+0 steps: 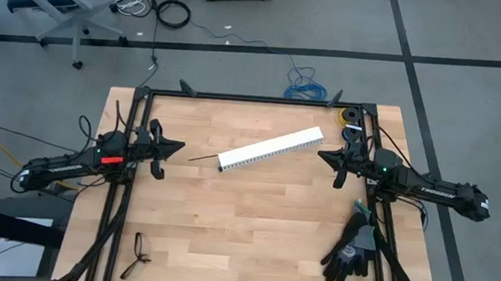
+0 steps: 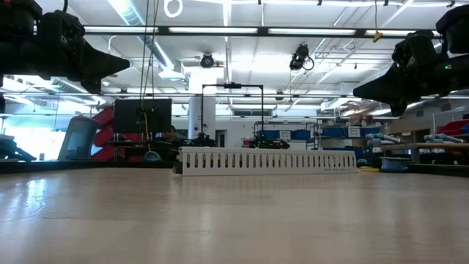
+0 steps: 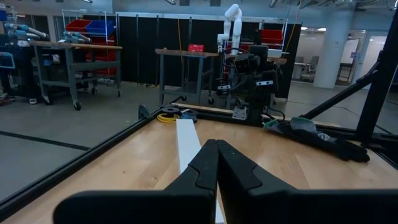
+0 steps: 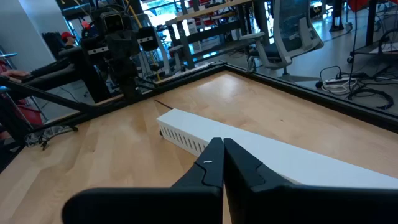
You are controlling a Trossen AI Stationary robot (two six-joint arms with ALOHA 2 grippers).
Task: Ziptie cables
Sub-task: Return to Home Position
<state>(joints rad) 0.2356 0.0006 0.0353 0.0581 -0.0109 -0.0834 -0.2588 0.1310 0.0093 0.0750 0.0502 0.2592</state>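
Observation:
The ziptie (image 1: 203, 158), a thin black strip, lies flat on the wooden table just left of a white slotted duct piece (image 1: 270, 149), and shows in the right wrist view too (image 4: 163, 104). Near the table's near left corner lies a small dark loop of thin wire (image 1: 139, 254); whether it is the cables I cannot tell. My left gripper (image 1: 180, 146) hangs shut and level above the table's left side, pointing toward the duct (image 3: 186, 140). My right gripper (image 1: 321, 153) hangs shut and level above the right side, pointing at the duct's other end (image 4: 280, 155). Both hold nothing.
Black and grey gloves (image 1: 350, 249) lie at the near right, beside the right arm. A small roll and a yellow coil (image 1: 351, 116) sit at the far right corner. A black frame (image 1: 263, 98) edges the table. Bare wood lies between the duct and the near edge.

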